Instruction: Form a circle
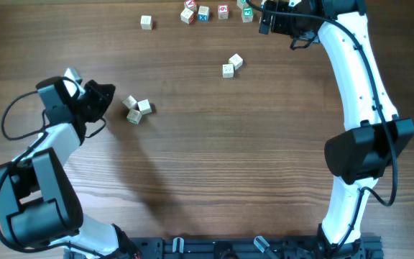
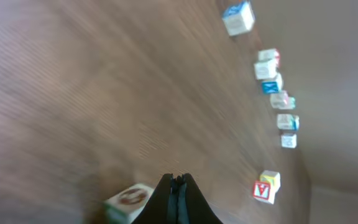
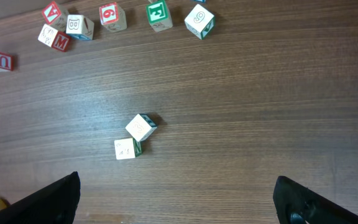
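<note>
Nudging with the left gripper (image 1: 108, 95) (jaws pressed together, just beside the three-cube group (image 1: 136, 108) on the left part of the table (image 1: 228, 158)) is where harm could be done: loose cubes may be scattered, not arced. The right gripper (image 3: 176, 186) is held near the far row of cubes (image 1: 214, 11), jaws wide apart and empty. A compact triangle is formed by the group — no long axis or heading can be told.
</note>
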Controlling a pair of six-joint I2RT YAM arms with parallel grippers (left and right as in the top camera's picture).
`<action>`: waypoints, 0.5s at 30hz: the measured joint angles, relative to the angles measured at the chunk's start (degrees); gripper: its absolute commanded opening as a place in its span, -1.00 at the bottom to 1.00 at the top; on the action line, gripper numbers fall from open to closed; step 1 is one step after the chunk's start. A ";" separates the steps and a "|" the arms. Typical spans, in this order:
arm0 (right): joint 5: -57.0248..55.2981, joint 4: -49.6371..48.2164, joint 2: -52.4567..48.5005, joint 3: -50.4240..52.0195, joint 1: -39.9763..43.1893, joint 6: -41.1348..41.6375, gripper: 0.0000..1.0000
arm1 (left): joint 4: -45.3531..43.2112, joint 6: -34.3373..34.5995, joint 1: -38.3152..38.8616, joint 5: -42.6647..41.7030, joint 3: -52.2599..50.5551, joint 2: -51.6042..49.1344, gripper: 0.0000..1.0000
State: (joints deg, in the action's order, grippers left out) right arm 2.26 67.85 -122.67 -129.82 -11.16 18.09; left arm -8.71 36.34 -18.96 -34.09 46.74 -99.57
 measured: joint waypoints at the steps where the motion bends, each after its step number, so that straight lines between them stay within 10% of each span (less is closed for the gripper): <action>1: 0.00 0.00 0.00 0.00 0.00 0.00 0.99 | 1.14 -0.02 -0.37 0.37 0.02 0.00 -0.92; 15: 0.00 0.00 0.00 0.00 0.00 0.00 0.99 | 7.30 -1.55 -0.55 2.58 0.02 0.00 -0.92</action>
State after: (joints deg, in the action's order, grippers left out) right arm 2.26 67.85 -122.67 -129.82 -11.16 18.09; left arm -1.41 34.79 -19.51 -31.51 46.76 -99.57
